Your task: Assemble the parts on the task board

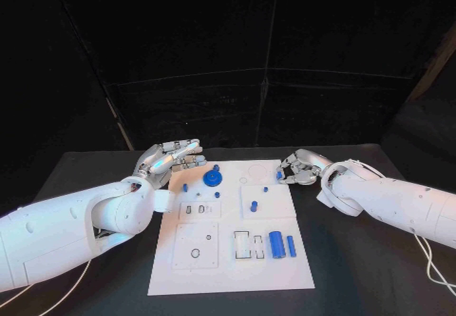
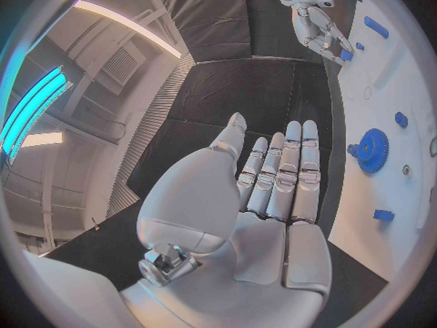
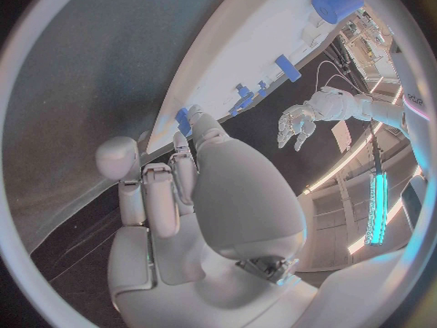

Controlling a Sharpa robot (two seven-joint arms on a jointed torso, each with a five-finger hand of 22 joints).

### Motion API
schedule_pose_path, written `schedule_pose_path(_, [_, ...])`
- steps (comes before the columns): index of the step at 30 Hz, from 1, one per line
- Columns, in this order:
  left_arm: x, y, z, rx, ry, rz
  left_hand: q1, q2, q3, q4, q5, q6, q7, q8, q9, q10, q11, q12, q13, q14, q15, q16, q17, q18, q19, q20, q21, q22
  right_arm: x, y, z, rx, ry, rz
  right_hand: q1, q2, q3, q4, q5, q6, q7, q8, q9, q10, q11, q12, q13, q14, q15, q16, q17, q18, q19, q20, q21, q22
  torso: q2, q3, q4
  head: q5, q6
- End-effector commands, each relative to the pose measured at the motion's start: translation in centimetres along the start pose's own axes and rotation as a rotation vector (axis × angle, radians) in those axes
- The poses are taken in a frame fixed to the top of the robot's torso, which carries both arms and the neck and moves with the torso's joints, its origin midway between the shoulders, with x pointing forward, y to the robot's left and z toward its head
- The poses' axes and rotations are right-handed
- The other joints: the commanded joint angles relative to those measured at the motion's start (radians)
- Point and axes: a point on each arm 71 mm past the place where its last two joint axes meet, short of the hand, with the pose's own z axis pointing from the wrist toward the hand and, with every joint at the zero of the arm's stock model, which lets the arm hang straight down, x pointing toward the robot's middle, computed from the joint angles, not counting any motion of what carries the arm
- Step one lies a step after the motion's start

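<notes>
- Task board (image 1: 228, 273) lies flat mid-bench (image 1: 95, 164), blue parts scattered on it: gear (image 1: 213, 178) near the far edge, cylinder (image 1: 275, 244) lower right
- Right robot hand (image 1: 296, 168) pinches a small blue part (image 1: 281, 175) at the far right edge, probably to seat it
- Left robot hand (image 1: 171, 158) hovers flat, fingers extended, holding nothing, beside the gear; open bench either side

The head view is dim around a dark backdrop and black bench (image 1: 361, 263), while the white task board (image 1: 231, 263) and arms catch bright, even light with soft shadows. Both wrist views are fisheye circles in dark frames, bending straight edges strongly toward the rim, where detail smears. Ceiling light strips (image 2: 127, 23) glare there, one glowing cyan (image 2: 32, 102).
</notes>
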Motion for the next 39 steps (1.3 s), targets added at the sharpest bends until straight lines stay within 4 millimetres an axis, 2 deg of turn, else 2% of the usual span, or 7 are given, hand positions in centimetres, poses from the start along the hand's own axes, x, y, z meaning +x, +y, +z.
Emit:
schedule_pose_path(1, [0.16, -0.11, 0.02, 0.005, 0.015, -0.003, -0.002, 0.006, -0.002, -0.006, 0.004, 0.009, 0.031, -0.006, 0.0, 0.001, 0.006, -0.004, 0.0, 0.004, 0.0, -0.004, -0.001, 0.003, 0.009, -0.001, -0.003, -0.002, -0.02, 0.08, 0.06, -0.001, 0.003, -0.009, -0.003, 0.014, 0.011, -0.001, -0.007, 0.013, -0.002, 0.005, 0.001, 0.01, -0.002, 0.005, 0.008, 0.092, -0.005, 0.006, 0.198, -0.002, 0.004, -0.002, 0.006, 0.001, 0.0, 0.0002, 0.0001, -0.002, -0.001])
schedule_pose_path(12, [0.16, -0.09, 0.04, 0.004, 0.014, -0.002, -0.002, 0.007, -0.001, -0.008, 0.004, 0.006, 0.031, -0.007, 0.0, 0.002, 0.005, -0.005, 0.0, 0.005, 0.0, -0.005, -0.001, 0.003, 0.01, -0.001, -0.005, -0.002, 0.05, 0.09, 0.15, 0.002, 0.006, -0.009, -0.006, 0.021, 0.027, -0.005, -0.013, 0.034, -0.01, 0.01, 0.001, 0.016, -0.008, 0.01, 0.015, 0.092, -0.01, 0.007, 0.202, -0.003, 0.006, -0.007, 0.008, 0.005, 0.0, 0.0005, -0.0008, -0.004, -0.001])
schedule_pose_path(29, [0.14, -0.07, 0.03, 0.001, 0.014, -0.002, -0.002, 0.007, 0.0, -0.008, 0.004, 0.006, 0.031, -0.007, 0.0, 0.002, 0.006, -0.005, 0.0, 0.005, 0.0, -0.005, -0.001, 0.003, 0.01, -0.001, -0.005, -0.002, 0.1, 0.18, 0.24, 0.007, 0.002, -0.009, -0.008, 0.023, 0.031, -0.006, -0.014, 0.04, -0.012, 0.011, 0.001, 0.02, -0.01, 0.013, 0.019, 0.093, -0.012, 0.008, 0.205, -0.003, 0.008, -0.008, 0.01, 0.008, 0.0, 0.0007, -0.0002, -0.002, -0.003])
schedule_pose_path(34, [0.12, -0.08, 0.02, 0.0, 0.014, -0.002, -0.003, 0.007, 0.0, -0.009, 0.004, 0.001, 0.031, -0.008, -0.001, 0.001, 0.006, -0.005, 0.0, 0.005, 0.0, -0.005, -0.002, 0.003, 0.011, -0.001, -0.006, -0.002, 0.09, 0.21, 0.26, 0.008, -0.004, -0.009, -0.008, 0.034, 0.047, -0.009, -0.01, 0.055, -0.018, 0.016, 0.002, 0.026, -0.015, 0.018, 0.026, 0.093, -0.016, 0.009, 0.206, -0.003, 0.01, -0.012, 0.011, 0.009, 0.0, 0.0006, 0.0, -0.003, -0.003])
schedule_pose_path(39, [0.11, -0.08, 0.01, 0.0, 0.013, -0.002, -0.003, 0.007, 0.0, -0.009, 0.004, 0.001, 0.031, -0.008, -0.001, 0.001, 0.006, -0.005, 0.0, 0.005, 0.0, -0.005, -0.002, 0.003, 0.011, -0.001, -0.006, -0.002, 0.05, 0.4, 0.28, 0.002, -0.02, -0.008, 0.008, 0.052, 0.088, -0.026, -0.007, 0.08, -0.028, 0.026, 0.004, 0.029, -0.025, 0.018, 0.029, 0.094, -0.025, 0.01, 0.21, -0.004, 0.013, -0.02, 0.013, 0.013, 0.0, 0.0012, -0.0002, -0.001, -0.003])
